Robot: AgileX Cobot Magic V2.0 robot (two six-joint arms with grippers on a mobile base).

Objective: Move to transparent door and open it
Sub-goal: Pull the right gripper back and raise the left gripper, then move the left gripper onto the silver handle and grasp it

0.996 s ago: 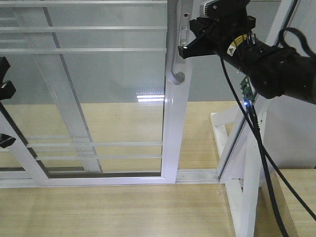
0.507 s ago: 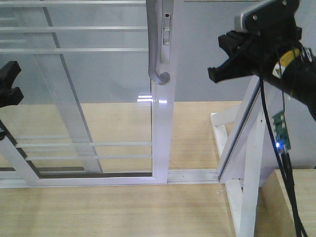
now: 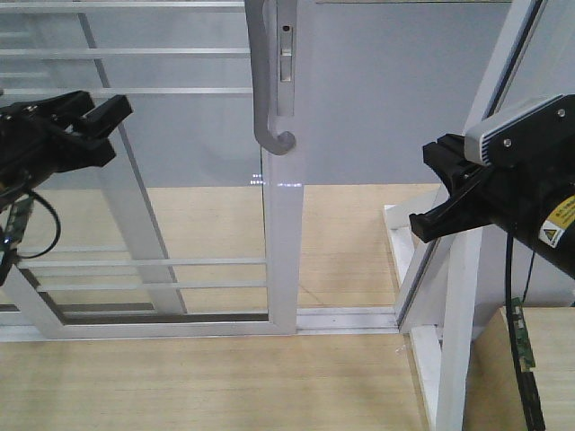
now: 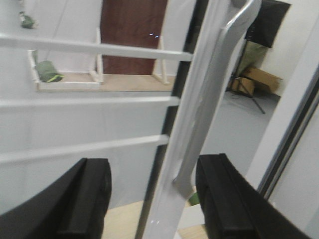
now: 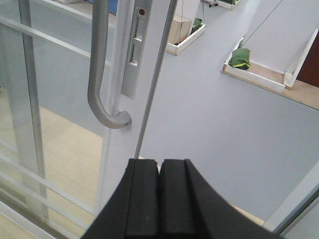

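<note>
The transparent door [image 3: 180, 180] is a white-framed glass panel with thin horizontal bars. Its stile [image 3: 280, 233] stands well left of the right jamb, leaving a wide gap. A curved grey handle [image 3: 263, 90] and a lock plate [image 3: 286, 54] sit on that stile. My left gripper [image 3: 110, 130] hovers open in front of the glass, left of the handle. In the left wrist view the handle [image 4: 219, 89] shows beyond the open left gripper [image 4: 154, 199]. My right gripper [image 3: 429, 193] is shut on nothing, right of the gap. Handle [image 5: 97, 74] and lock plate [image 5: 132, 55] lie ahead of the right gripper [image 5: 159, 199].
A white jamb and its braced frame [image 3: 467, 296] stand at the right. The floor track [image 3: 350, 316] runs across the pale wooden floor. Another white-framed panel [image 3: 135, 224] shows behind the glass. A green bag [image 5: 239, 57] lies on a low wooden platform beyond the doorway.
The door has slid left, widening the gap. My right gripper came off the handle area and dropped down to the right. My left gripper moved in from the left edge toward the door.
</note>
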